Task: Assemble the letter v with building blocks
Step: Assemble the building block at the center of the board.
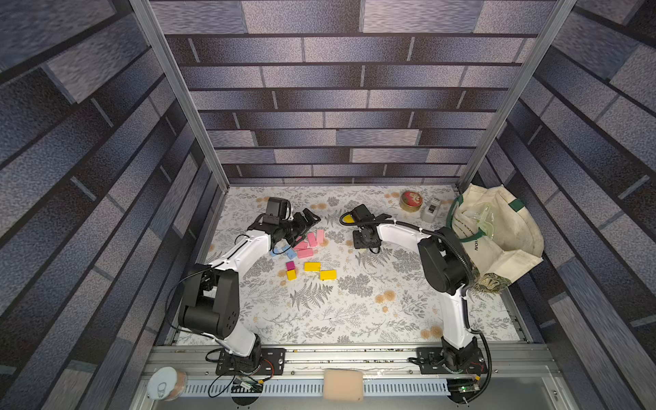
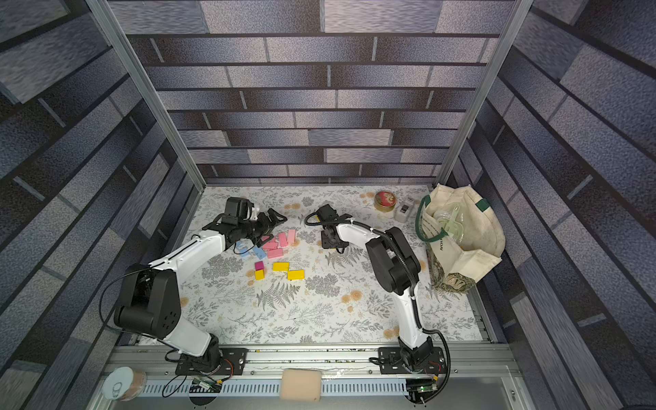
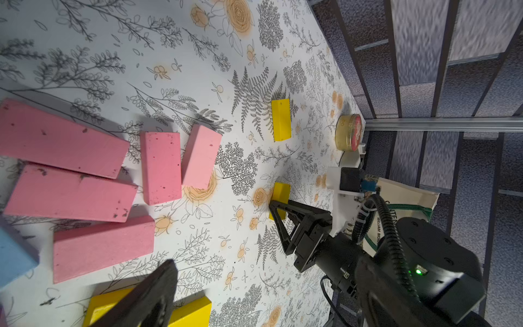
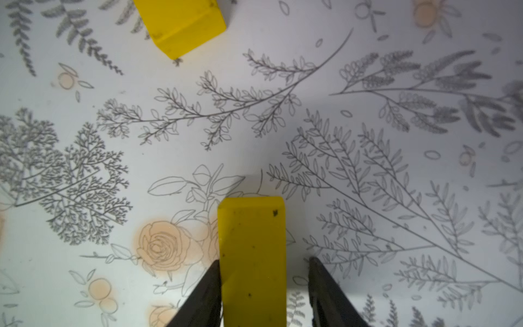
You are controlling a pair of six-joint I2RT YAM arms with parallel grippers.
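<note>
Yellow block [image 4: 252,226], at 12 o'clock on the table [image 1: 355,312], lies lengthwise between the fingers of the right gripper [image 4: 263,260]; one touches it, the other stands apart, so not clamped. Left gripper [image 1: 307,229] gapes, farther away.

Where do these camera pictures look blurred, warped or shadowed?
In both top views, wide-angle warping splays the silver metal frame posts. In the left wrist view, the nearest black gripper finger is out of focus while the light pink rectangular blocks are sharp. In the right wrist view, a soft shadow surrounds the yellow rectangular block.
</note>
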